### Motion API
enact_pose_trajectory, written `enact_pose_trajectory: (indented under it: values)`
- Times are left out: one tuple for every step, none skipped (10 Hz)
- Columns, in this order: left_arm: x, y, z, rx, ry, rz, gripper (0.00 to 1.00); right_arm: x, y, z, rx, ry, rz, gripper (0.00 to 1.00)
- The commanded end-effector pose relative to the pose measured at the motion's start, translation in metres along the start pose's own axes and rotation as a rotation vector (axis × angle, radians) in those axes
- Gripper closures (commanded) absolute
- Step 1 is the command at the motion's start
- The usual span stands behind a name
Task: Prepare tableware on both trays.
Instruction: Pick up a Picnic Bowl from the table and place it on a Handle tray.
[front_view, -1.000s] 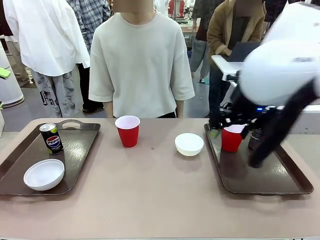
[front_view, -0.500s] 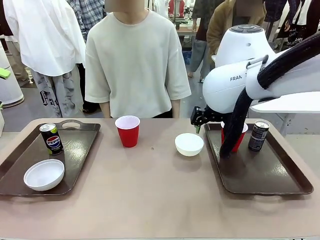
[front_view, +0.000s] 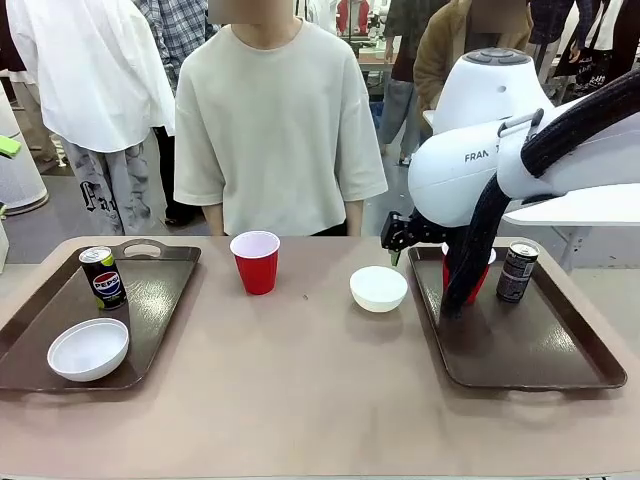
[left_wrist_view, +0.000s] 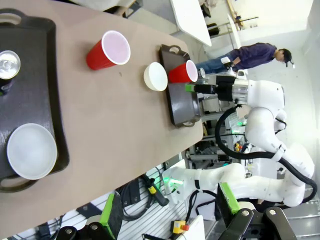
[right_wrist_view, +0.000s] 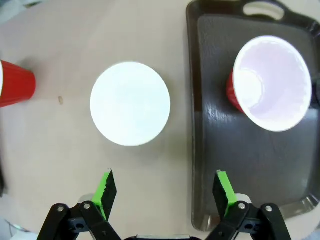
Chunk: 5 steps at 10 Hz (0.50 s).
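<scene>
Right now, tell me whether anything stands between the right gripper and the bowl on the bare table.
Nothing visible does. The bowl lies on bare tabletop just ahead of the open right gripper. The tray and its red cup sit off to one side.

The tan tabletop (front_view: 300, 380) is viewed by the front camera from the robot's side, faced across it toward a person in a pale shirt (front_view: 278, 130) at the far edge. The left wrist view is taken from high and well back, rolled sideways, with nearly the whole table taken in. The right wrist view is aimed straight down from close above. The shallow round white bowl (front_view: 378, 288) beside the right-hand dark brown rectangular plastic tray (front_view: 520, 350) is shared by all three.
</scene>
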<state>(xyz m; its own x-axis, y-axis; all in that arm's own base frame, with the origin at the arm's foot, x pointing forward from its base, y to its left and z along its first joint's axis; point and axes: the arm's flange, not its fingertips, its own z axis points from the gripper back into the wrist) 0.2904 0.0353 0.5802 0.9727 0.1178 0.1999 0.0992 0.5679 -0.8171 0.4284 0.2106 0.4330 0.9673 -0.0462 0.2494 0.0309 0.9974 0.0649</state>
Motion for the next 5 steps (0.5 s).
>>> enact_pose_trajectory:
  values:
    - [0.000,-0.001,0.002,-0.017,-0.001,-0.002,0.00,0.020,0.013,-0.034,0.054,-0.002,-0.017,0.00]
    - [0.000,-0.001,0.002,-0.017,-0.001,-0.002,0.00,0.027,0.017,-0.046,0.077,0.010,-0.015,0.00]
    - [0.000,-0.001,0.002,-0.017,-0.001,-0.002,0.00,0.031,0.016,-0.059,0.094,0.024,-0.009,0.00]
    - [0.000,-0.001,0.002,-0.017,-0.001,-0.002,0.00,0.036,0.014,-0.071,0.081,0.038,-0.016,0.00]
    - [0.000,-0.001,0.002,-0.017,-0.001,-0.002,0.00,0.036,0.014,-0.078,0.065,0.039,-0.009,0.00]
